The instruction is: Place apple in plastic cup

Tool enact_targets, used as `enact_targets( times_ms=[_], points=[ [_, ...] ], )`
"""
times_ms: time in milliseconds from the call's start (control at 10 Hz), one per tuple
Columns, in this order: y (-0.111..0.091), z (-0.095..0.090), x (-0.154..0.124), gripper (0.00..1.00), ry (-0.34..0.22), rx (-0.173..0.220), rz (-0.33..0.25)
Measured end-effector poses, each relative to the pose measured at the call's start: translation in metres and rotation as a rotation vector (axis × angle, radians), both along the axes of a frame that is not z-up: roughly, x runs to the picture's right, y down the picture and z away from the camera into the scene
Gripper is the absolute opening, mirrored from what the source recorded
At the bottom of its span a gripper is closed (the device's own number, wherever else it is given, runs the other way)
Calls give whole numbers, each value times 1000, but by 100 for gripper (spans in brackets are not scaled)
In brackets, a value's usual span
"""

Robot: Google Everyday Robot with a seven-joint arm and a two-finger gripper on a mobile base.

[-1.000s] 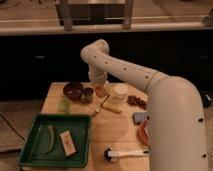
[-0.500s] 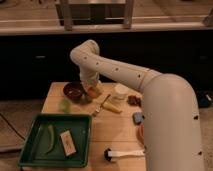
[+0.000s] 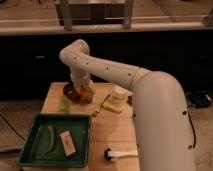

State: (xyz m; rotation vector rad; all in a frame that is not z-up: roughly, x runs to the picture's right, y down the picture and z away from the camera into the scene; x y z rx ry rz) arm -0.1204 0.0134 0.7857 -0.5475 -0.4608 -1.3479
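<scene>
My gripper point(image 3: 83, 93) hangs from the white arm over the back left of the wooden table point(image 3: 107, 131). It is shut on the apple point(image 3: 87, 92), a small orange-red fruit that shows at the fingertips, held well above the table. The plastic cup point(image 3: 64, 105), pale green and translucent, stands on the table a little to the left of the gripper and nearer the camera. The gripper is beside the cup, not over it.
A dark bowl point(image 3: 69, 91) sits right behind the gripper. A white round container point(image 3: 121, 91) stands to the right, a yellow item point(image 3: 111, 106) lies mid-table. A green tray point(image 3: 32, 152) with two items fills the front left. A white-and-black tool point(image 3: 120, 154) lies at the front.
The arm has swung left across the back of the table, carrying the apple from near the white container to beside the dark bowl and closer to the green cup.
</scene>
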Motion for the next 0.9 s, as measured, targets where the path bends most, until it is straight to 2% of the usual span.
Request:
enact_targets(
  times_ms=[900],
  points=[
    [6,-13,-83,2,-109,-1,-169]
  ],
)
